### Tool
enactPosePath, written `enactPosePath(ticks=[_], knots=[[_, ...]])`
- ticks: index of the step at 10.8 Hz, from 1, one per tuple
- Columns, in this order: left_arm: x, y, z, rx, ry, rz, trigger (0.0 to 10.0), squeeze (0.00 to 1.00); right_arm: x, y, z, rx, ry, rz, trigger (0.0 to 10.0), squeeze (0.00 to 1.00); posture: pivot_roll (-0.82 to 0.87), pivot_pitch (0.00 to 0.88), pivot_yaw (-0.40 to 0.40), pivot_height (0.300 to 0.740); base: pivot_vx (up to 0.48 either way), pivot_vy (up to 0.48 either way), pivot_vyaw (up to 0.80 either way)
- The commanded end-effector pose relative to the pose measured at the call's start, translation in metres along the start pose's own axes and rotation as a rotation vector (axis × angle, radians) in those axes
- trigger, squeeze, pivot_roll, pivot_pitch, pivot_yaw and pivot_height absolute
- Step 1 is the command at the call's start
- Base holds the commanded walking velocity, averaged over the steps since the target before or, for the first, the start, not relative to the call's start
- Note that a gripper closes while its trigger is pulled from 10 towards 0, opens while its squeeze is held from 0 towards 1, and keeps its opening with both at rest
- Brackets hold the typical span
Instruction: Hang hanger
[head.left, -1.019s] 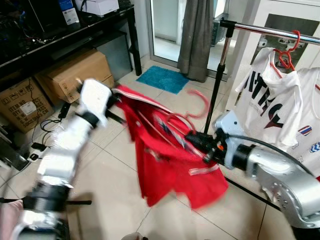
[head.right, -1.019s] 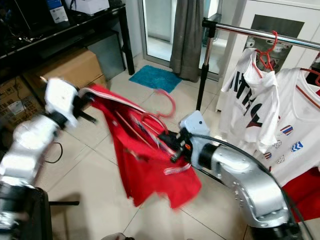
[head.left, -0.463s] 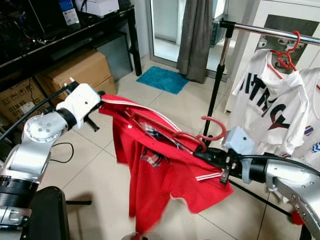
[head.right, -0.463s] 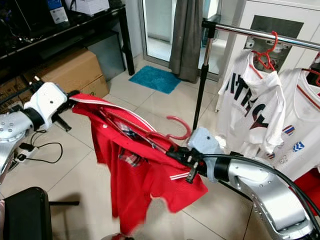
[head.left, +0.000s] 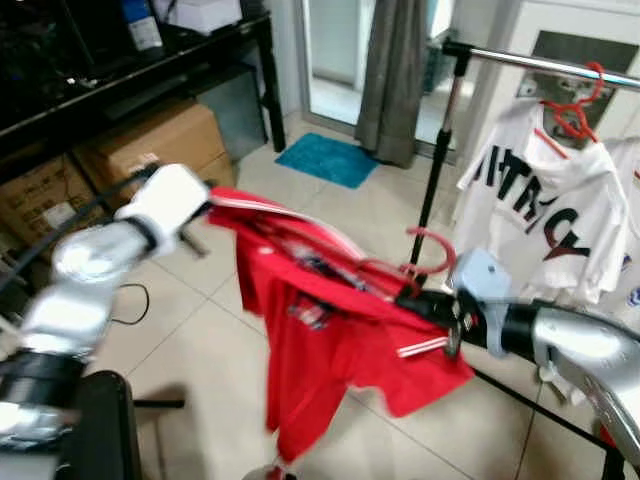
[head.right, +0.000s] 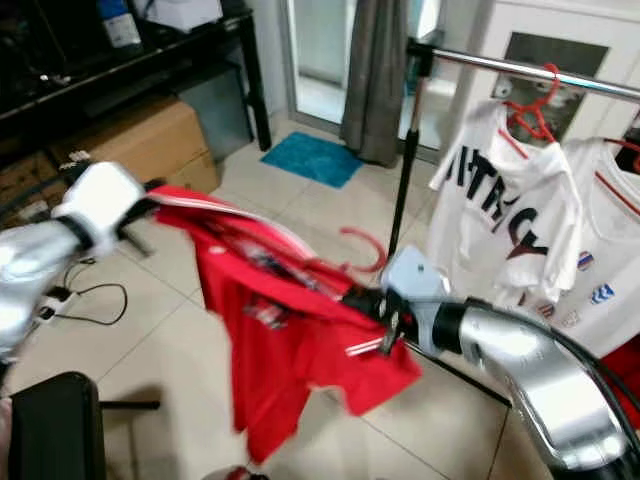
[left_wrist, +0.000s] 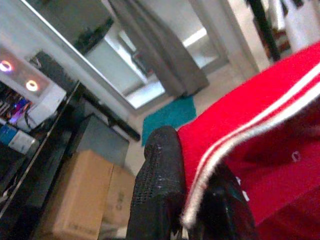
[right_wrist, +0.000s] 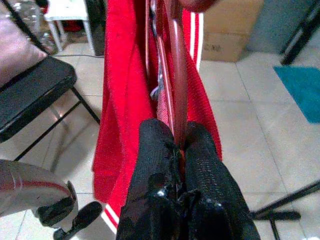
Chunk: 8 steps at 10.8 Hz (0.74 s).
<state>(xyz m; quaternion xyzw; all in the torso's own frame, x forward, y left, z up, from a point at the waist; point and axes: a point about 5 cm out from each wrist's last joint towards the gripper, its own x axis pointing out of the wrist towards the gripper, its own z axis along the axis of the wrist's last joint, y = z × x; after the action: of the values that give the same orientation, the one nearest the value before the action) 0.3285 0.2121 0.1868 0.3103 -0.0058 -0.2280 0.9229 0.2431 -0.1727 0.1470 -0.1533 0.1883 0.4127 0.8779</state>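
While motion blur softens the left eye view, the red shirt (head.left: 330, 330) reads clearly, stretched between both arms above the tile floor (head.left: 200, 330). Left gripper (head.left: 205, 205) at its sleeve edge; fingers too smeared to judge there. Right gripper (head.left: 425, 300) at the red hanger (head.left: 425, 255), hook free, short of the rack rail (head.left: 540, 62); white shirts (head.left: 535, 220) hang there.

Left wrist view: fingers (left_wrist: 157, 190) pinch the white-striped hem of the shirt; their bases are cut off.

Right wrist view: both fingers (right_wrist: 155, 155) clamp the hanger's end corner, shirt draped either side.
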Motion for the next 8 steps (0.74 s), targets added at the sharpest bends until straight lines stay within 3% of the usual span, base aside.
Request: enactPosePath(ticks=[1,2,3,4,6,8], knots=[[0.003,0.010,0.010,-0.057,-0.039,0.102,0.0,0.00,-0.002,-0.011,-0.014,0.081,0.048,-0.080,0.0,0.00,-0.09,0.000,0.097,0.740,0.000,0.000,0.00],[0.003,0.011,0.006,-0.076,-0.026,0.132,0.0,0.00,-0.008,-0.014,-0.024,0.116,0.083,-0.083,0.0,0.00,-0.09,0.000,0.098,0.740,0.000,0.000,0.00],[0.001,0.016,0.007,-0.068,-0.031,0.153,0.0,0.00,-0.016,-0.017,-0.044,0.026,0.257,-0.107,0.0,0.00,-0.09,0.000,0.098,0.740,0.000,0.000,0.00],[0.006,0.009,0.013,-0.062,-0.058,0.115,0.0,0.00,-0.013,-0.019,-0.045,-0.021,0.310,-0.123,0.0,0.00,-0.09,0.000,0.100,0.740,0.000,0.000,0.00],[0.033,-0.051,0.033,-0.065,-0.119,-0.112,0.0,0.00,0.017,-0.016,-0.017,-0.005,0.237,-0.132,0.0,0.00,-0.09,0.000,0.096,0.740,0.000,0.000,0.00],[0.041,-0.099,0.029,-0.018,-0.085,-0.278,0.0,0.00,0.036,-0.007,0.001,-0.056,0.232,-0.113,0.0,0.00,-0.09,0.002,0.092,0.740,0.000,0.000,0.00]])
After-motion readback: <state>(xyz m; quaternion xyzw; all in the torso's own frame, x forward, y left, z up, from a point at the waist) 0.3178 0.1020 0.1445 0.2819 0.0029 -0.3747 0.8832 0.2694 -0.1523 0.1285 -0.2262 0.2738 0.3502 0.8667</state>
